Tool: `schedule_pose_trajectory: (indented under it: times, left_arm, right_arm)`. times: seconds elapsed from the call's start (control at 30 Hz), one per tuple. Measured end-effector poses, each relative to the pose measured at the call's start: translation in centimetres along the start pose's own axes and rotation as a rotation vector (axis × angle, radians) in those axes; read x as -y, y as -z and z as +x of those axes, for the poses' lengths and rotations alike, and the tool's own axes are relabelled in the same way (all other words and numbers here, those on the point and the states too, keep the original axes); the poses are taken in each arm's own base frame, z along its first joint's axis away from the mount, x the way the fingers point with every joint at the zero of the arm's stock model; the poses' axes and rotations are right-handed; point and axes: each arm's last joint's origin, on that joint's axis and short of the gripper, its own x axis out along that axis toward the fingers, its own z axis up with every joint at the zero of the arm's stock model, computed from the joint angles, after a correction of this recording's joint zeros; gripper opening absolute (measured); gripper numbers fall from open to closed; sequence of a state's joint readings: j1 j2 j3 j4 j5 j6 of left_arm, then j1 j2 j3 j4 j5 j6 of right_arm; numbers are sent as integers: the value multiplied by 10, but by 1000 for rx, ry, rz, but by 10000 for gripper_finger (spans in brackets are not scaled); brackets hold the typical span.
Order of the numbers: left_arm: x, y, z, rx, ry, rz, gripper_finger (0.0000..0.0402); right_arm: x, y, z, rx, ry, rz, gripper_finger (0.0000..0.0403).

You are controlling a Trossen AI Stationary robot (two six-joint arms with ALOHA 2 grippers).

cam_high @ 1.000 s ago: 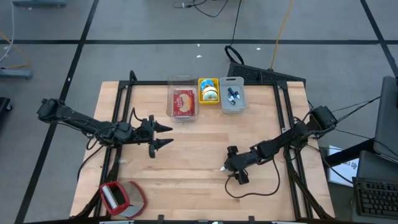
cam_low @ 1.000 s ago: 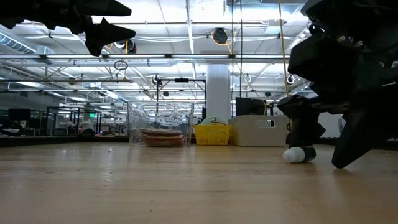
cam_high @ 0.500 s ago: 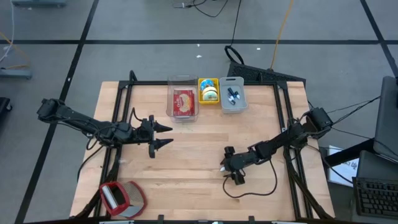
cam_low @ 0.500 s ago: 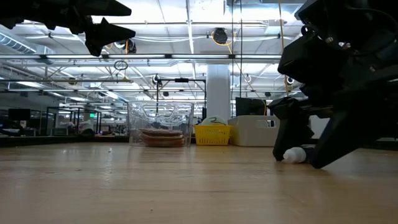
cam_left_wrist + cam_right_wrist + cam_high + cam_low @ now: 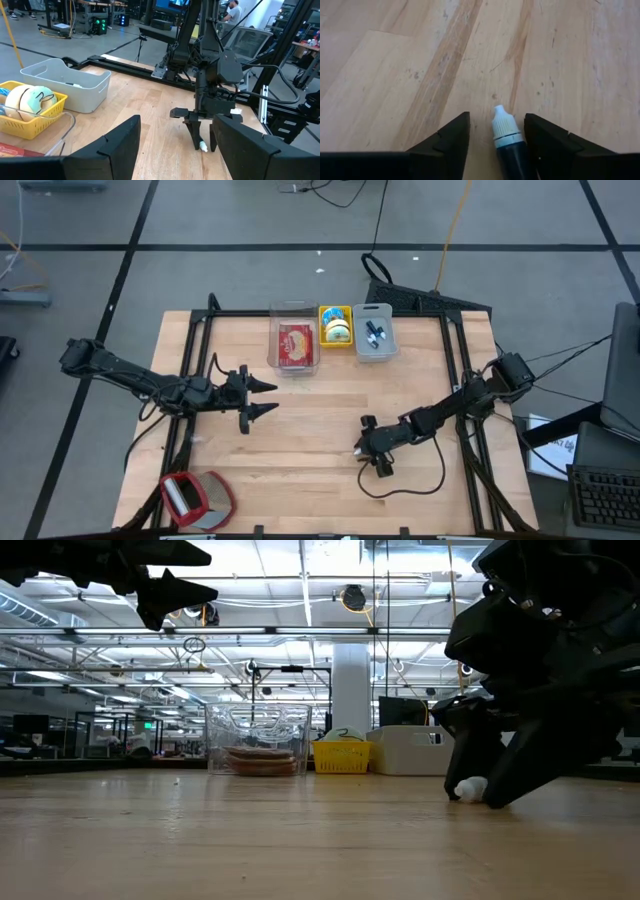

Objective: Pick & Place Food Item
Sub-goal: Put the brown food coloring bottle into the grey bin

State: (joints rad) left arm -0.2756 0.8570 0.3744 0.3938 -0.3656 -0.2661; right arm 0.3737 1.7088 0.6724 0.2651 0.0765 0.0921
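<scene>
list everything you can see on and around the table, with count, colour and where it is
small bottle: 1, dark body with white cap, lying on the wood between the right gripper's fingers
clear bin: 1, transparent, far edge of the table, leftmost of three, holds a red packet
yellow basket: 1, yellow, middle of the three, holds a round pale item
white bin: 1, white, rightmost of the three, holds something blue
red and grey object: 1, near left corner of the table
table: 1, light wood with black frame
left gripper: 1, dark, open, held above the table's left half
right gripper: 1, dark, lowered to the table around the bottle, fingers not yet against it
</scene>
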Motion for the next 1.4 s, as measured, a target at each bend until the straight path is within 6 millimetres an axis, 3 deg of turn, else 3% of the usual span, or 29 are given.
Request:
schedule_pose_trajectory:
  times: [0.9, 1.2, 1.4]
  left_arm:
    - [0, 0, 0, -1, 0, 0, 253]
    - [0, 0, 0, 0, 0, 0, 253]
    - [0, 0, 0, 0, 0, 0, 253]
  right_arm:
    - [0, -1, -3, 4, 0, -7, 69]
    - [5, -21, -30, 126, 17, -16, 76]
    - [21, -37, -53, 244, 49, 35, 66]
